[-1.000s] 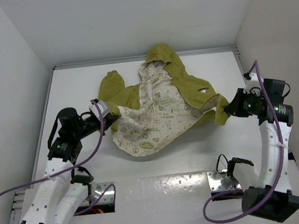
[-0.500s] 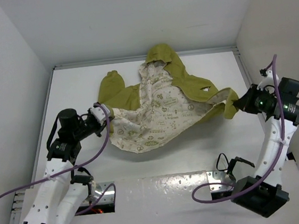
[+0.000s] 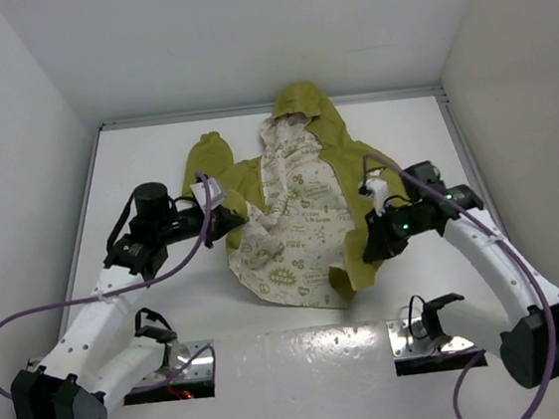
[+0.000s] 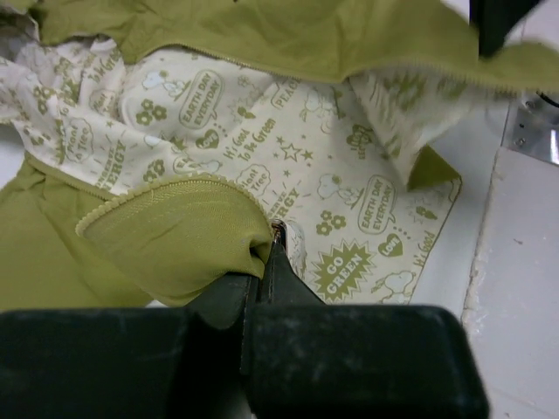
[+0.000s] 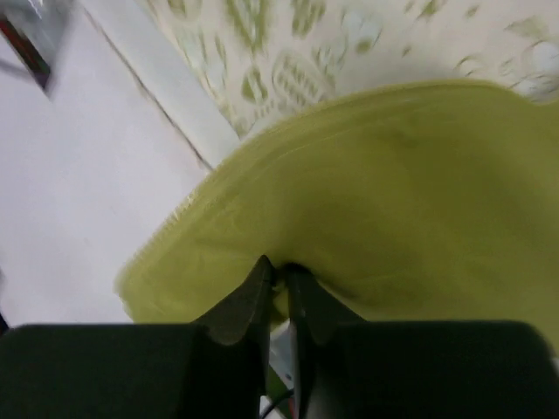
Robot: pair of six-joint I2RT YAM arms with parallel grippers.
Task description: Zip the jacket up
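The olive-green hooded jacket [image 3: 307, 182] lies open on the white table, its cream printed lining [image 3: 293, 238] facing up and the hood at the far side. My left gripper [image 3: 228, 215] is shut on the jacket's left front edge, olive fabric pinched between the fingers [image 4: 262, 262]. My right gripper [image 3: 369, 250] is opening to let go of the right front panel, which is folded over the lining; the olive fabric [image 5: 376, 201] fills the right wrist view above the gripper [image 5: 279, 266].
White walls close in the table on the left, far and right sides. Two metal base plates [image 3: 428, 339] with cables sit at the near edge. The left sleeve [image 3: 204, 157] lies at the far left of the jacket.
My right gripper has swung left and nearer, pulling the right front panel across over the lining. My left gripper has moved right and slightly farther, carrying the left edge inward.
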